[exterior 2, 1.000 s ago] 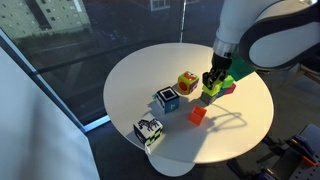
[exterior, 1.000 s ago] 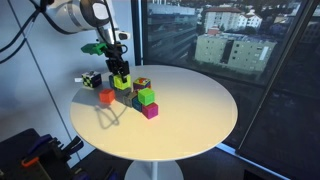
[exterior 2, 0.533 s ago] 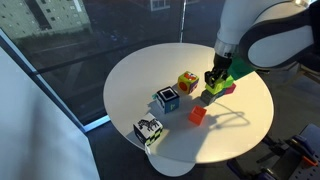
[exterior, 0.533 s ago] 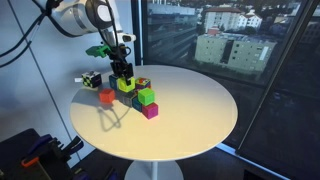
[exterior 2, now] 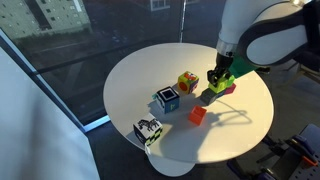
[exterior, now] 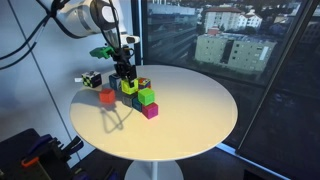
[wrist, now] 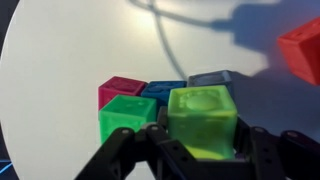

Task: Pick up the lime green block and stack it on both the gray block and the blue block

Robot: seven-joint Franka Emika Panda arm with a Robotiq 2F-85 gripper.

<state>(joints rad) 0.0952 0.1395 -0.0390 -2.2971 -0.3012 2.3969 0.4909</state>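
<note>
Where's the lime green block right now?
Wrist view: the lime green block is clamped in the gripper, just in front of the blue block and gray block, beside the green cube.

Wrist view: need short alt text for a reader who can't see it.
The lime green block fills the lower centre, clamped between the dark fingers, with a cluster behind it: a green block, a magenta block, the blue block and the gray block on the white table. A red block sits apart at the right edge.
</note>
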